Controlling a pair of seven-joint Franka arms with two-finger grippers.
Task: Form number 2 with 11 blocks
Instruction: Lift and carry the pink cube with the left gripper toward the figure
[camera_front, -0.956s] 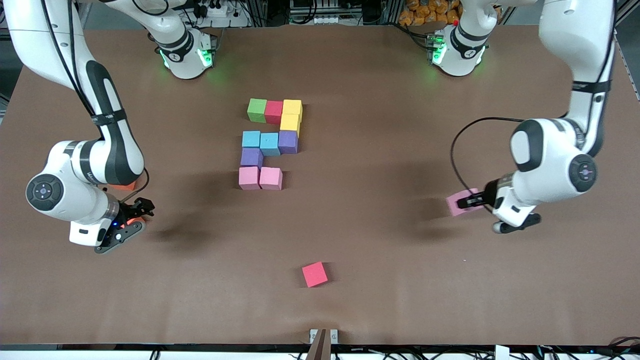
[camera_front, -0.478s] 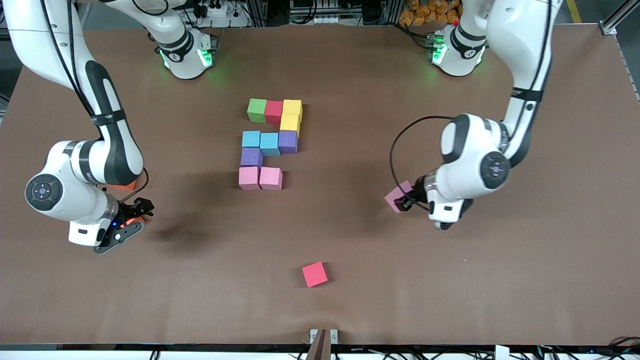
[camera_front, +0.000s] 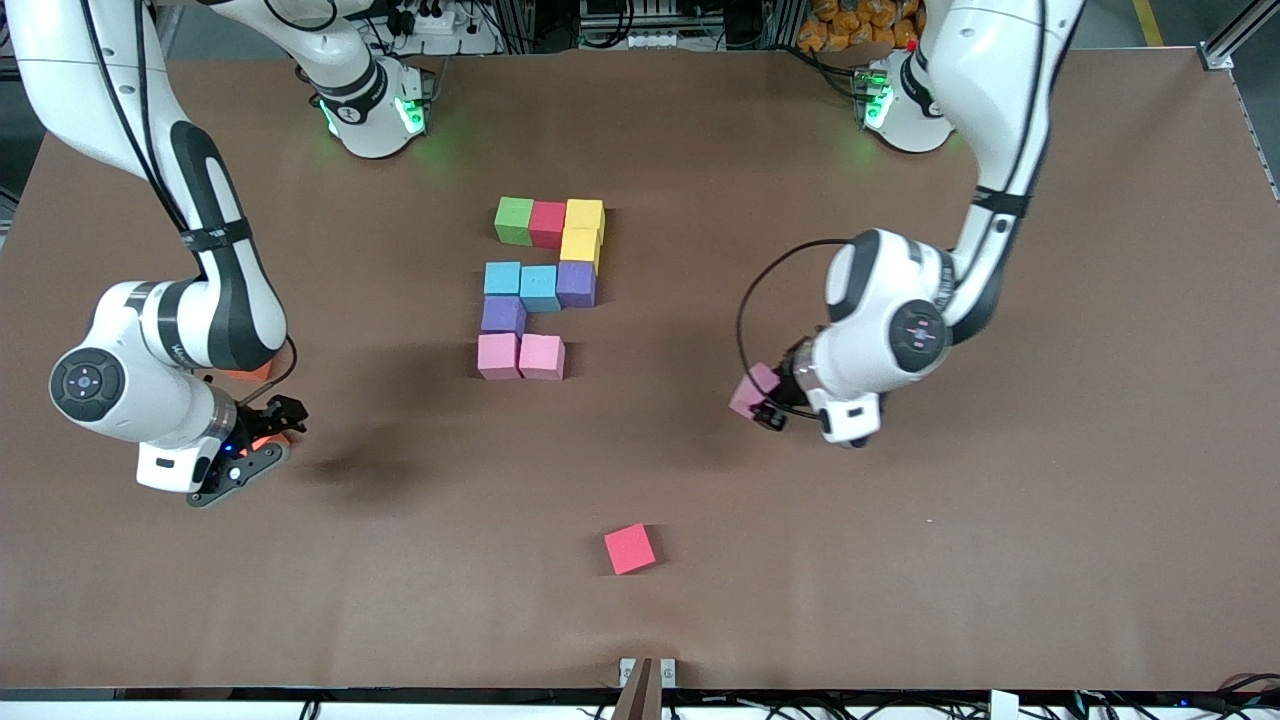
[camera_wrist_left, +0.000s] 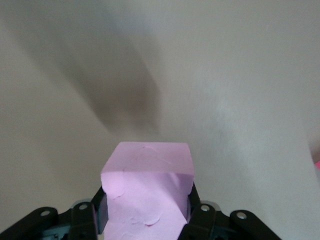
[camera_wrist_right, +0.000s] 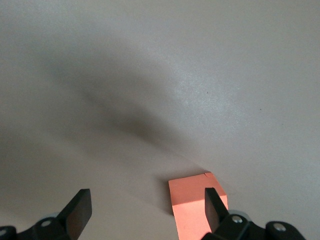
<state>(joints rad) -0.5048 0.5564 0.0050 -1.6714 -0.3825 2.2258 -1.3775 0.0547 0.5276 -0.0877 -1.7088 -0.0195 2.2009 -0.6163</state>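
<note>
Left gripper (camera_front: 762, 405) clamped on small matte pink foam cube (camera_front: 750, 390), carried in air over bare brown table (camera_front: 900, 560) toward left arm's end of unfinished digit (camera_front: 540, 285). Left wrist view alone shows black fingers (camera_wrist_left: 199, 212) pressing cube's (camera_wrist_left: 147, 187) sides, dented pink face. Left arm bent sharply at elbow, wrist low.

Right gripper (camera_front: 262, 440) jaws wide apart, high over orange cube (camera_front: 268, 440); right wrist view shows cube (camera_wrist_right: 195, 207) beside one finger (camera_wrist_right: 214, 206), ungripped. Right arm waits.

Digit: ten touching cubes, green-red-yellow farthest row, two pink (camera_front: 520, 356) nearest. Loose red cube (camera_front: 629, 548) nearer camera.
</note>
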